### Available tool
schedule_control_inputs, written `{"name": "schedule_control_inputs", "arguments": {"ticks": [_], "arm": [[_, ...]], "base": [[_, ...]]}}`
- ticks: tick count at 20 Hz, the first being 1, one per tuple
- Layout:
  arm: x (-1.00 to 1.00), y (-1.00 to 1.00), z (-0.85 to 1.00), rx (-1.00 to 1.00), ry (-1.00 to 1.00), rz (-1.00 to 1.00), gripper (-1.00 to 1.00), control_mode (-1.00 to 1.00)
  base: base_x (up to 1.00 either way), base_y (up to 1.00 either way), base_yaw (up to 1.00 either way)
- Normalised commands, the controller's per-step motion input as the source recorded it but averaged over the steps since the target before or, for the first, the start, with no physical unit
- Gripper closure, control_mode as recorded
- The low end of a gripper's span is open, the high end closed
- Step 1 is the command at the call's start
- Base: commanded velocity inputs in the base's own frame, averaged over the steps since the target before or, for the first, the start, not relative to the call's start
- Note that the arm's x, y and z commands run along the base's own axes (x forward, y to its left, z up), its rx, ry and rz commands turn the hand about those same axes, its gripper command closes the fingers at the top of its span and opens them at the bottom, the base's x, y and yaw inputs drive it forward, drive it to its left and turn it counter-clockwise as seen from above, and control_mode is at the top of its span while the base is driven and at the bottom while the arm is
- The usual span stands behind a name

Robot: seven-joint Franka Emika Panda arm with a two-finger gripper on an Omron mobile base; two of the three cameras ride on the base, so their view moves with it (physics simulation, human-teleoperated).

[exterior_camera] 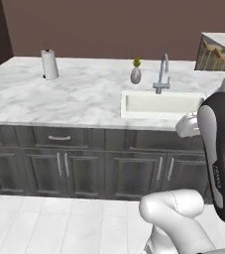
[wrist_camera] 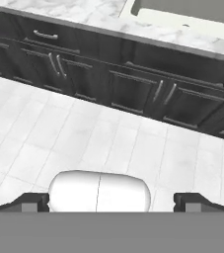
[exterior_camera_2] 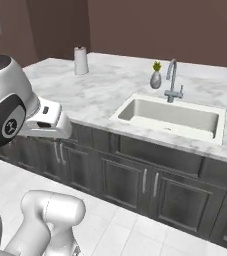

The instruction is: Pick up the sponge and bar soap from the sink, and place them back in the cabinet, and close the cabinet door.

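1. The hand (wrist_camera: 111, 201) is spread wide and empty, its two dark fingertips (wrist_camera: 32, 201) over pale floor tiles (wrist_camera: 84, 138).
2. Ahead stand dark wood-grain cupboard fronts (wrist_camera: 133, 89) with slim silver handles.
3. Above, the marble worktop (exterior_camera: 74, 94) carries the cream rectangular sink (exterior_camera_2: 172, 117); its contents cannot be made out.

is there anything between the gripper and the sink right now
Nothing visible blocks it. The open gripper hangs over the floor in front of the lower cabinet doors, empty. The sink lies beyond and above, past the counter edge. The faucet and a small vase stand behind the basin, out of the way.
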Motion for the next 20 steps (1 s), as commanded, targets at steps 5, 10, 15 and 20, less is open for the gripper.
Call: {"name": "schedule_control_inputs", "arguments": {"ticks": [5,10,15,20], "arm": [[0.00,0.00,0.00,0.00,0.00,0.00,-1.00,1.00],[0.00,0.00,0.00,0.00,0.00,0.00,-1.00,1.00],[0.00,0.00,0.00,0.00,0.00,0.00,-1.00,1.00],[0.00,0.00,0.00,0.00,0.00,0.00,-1.00,1.00]], "base": [[0.29,-0.04,-0.52],[0.53,-0.02,-0.39],[0.75,-0.15,-0.19],[0.69,-0.30,-0.02]]}}
